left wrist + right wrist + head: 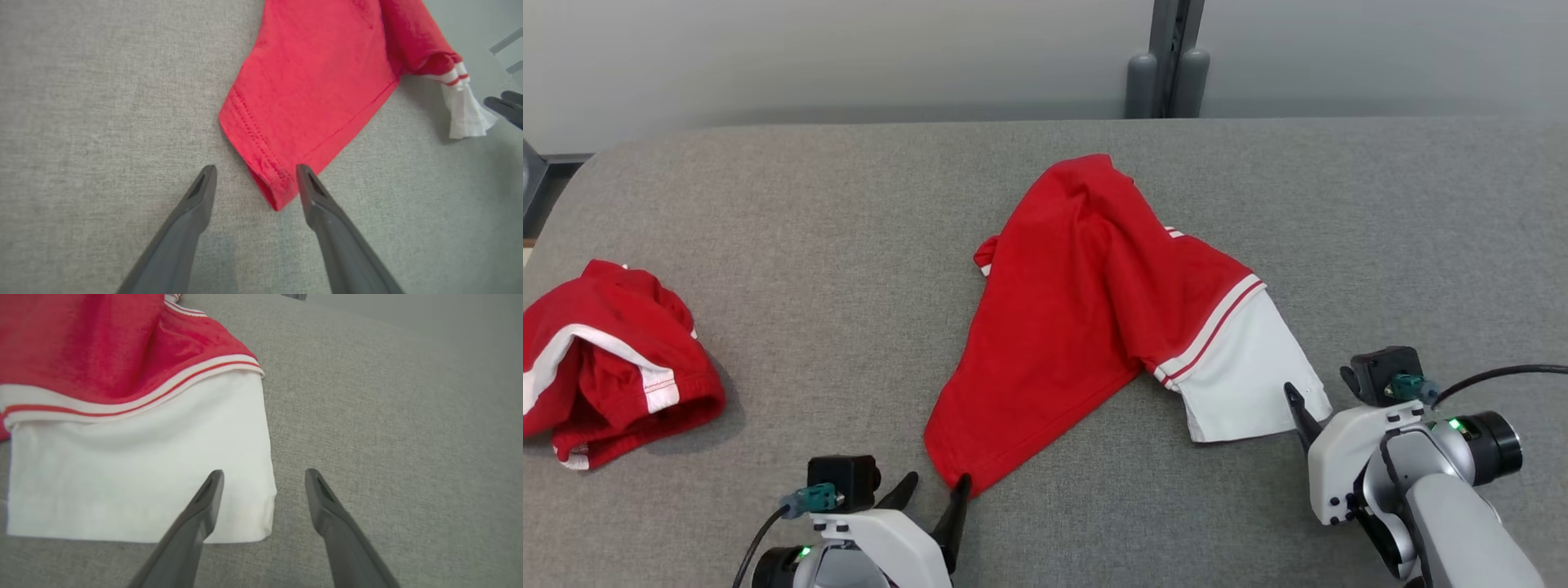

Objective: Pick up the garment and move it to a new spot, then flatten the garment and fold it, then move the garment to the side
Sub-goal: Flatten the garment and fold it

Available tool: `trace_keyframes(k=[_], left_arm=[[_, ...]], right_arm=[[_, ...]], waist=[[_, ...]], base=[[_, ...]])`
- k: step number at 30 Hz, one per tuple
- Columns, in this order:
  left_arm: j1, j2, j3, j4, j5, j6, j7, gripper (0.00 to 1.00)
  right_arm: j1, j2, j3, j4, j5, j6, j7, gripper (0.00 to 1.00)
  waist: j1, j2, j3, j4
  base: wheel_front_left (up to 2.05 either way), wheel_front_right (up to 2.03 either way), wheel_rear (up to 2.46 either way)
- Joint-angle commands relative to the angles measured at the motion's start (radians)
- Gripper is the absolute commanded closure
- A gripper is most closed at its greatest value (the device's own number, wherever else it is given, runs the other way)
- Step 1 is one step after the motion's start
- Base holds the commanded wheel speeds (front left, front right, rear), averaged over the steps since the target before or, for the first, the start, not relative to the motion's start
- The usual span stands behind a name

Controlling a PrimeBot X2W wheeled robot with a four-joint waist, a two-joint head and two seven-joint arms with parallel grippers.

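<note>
A red garment (1086, 310) with a white striped end lies crumpled in the middle of the grey padded table (809, 204). My left gripper (935, 486) is open at the garment's near red hem corner. In the left wrist view that corner (273, 183) lies between the open fingers of the left gripper (255, 169), low over the cloth. My right gripper (1303, 408) is open at the near right corner of the white end. In the right wrist view the white end (122, 457) has its edge between the spread fingers of the right gripper (264, 473). Nothing is held.
A second red garment (613, 359) with white trim lies bunched at the table's left edge. A pale wall and a grey post (1168, 65) stand behind the table. Bare grey surface lies between the two garments and to the right of the white end.
</note>
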Motion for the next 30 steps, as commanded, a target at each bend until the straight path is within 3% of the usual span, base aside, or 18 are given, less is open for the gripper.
trace_keyframes(k=[1,9,24,25,26,27,28,30], left_arm=[[-0.017,0.006,-0.020,-0.012,-0.019,0.012,0.011,0.00],[0.005,0.005,-0.070,-0.037,-0.074,0.051,0.039,0.00],[-0.041,0.005,-0.080,-0.019,-0.159,0.064,0.014,0.00],[-0.046,0.005,-0.082,-0.008,-0.162,0.058,0.010,0.32],[-0.050,0.005,-0.087,0.003,-0.164,0.051,0.009,0.87],[-0.054,0.005,-0.092,0.015,-0.160,0.048,0.006,1.00],[-0.053,0.005,-0.098,0.026,-0.158,0.041,0.009,1.00],[-0.055,0.005,-0.100,0.032,-0.163,0.034,-0.001,1.00]], right_arm=[[-0.015,0.004,0.002,0.030,0.011,0.000,0.004,0.00],[-0.038,0.019,0.025,0.137,0.033,0.000,-0.032,0.00],[-0.072,0.027,0.111,0.226,0.081,0.000,-0.055,0.00],[-0.073,0.031,0.124,0.234,0.088,0.001,-0.050,0.00],[-0.074,0.033,0.140,0.241,0.095,0.001,-0.047,0.51],[-0.076,0.038,0.152,0.244,0.111,0.003,-0.053,0.84],[-0.079,0.040,0.163,0.244,0.135,0.003,-0.062,1.00],[-0.088,0.037,0.175,0.242,0.177,0.002,-0.074,1.00]], waist=[[0.0000,0.0000,0.027,0.014],[0.0000,0.0000,0.051,0.014],[0.0000,0.0000,0.066,-0.015],[0.0000,0.0000,0.065,-0.018],[0.0000,0.0000,0.063,-0.021],[0.0000,0.0000,0.059,-0.024],[0.0000,0.0000,0.055,-0.026],[0.0000,0.0000,0.048,-0.030]], base=[[0.00,0.00,0.00],[0.00,0.00,0.00],[0.00,0.00,0.00],[0.00,0.00,0.00],[0.00,0.00,0.00],[0.00,0.00,0.00],[0.00,0.00,0.00],[0.00,0.00,0.00]])
